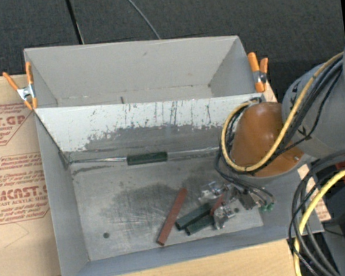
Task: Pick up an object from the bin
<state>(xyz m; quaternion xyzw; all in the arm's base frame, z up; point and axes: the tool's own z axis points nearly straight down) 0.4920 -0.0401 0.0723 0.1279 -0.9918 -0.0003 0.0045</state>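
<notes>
Several loose things in the bin [110, 240], all low on its floor. Nearest the front wall: a red-brown stick [172, 215], lying flat, slanted, its lower end close to the front edge. Just right of it, touching or nearly so, a dark piece [195, 221], blackish-green, longish, maybe two bits overlapped; can't separate them.

The hand [223, 204] sits down at the dark piece's right end, front-right of the bin, metal parts crowded over it. Released or clenched: cannot tell, and nothing can be seen gripped in it. The orange cover [256, 141] and cables sit above and behind it, against the right wall.

Farther back, well apart from the rest, a dark green bar [147, 158] lies flat along the crease where the floor meets the sloped back wall.

Likely target, judging by position: the dark piece. It looks small, stiff and light, probably plastic or rubber; not fragile. The surface looks smooth, so it may slide on the metal floor if nudged. Best hold: across its short width near the middle, clear of the stick, so the stick isn't dragged along. Lying flat on the floor leaves little edge to get under; the hand needs to go right down to the metal.
</notes>
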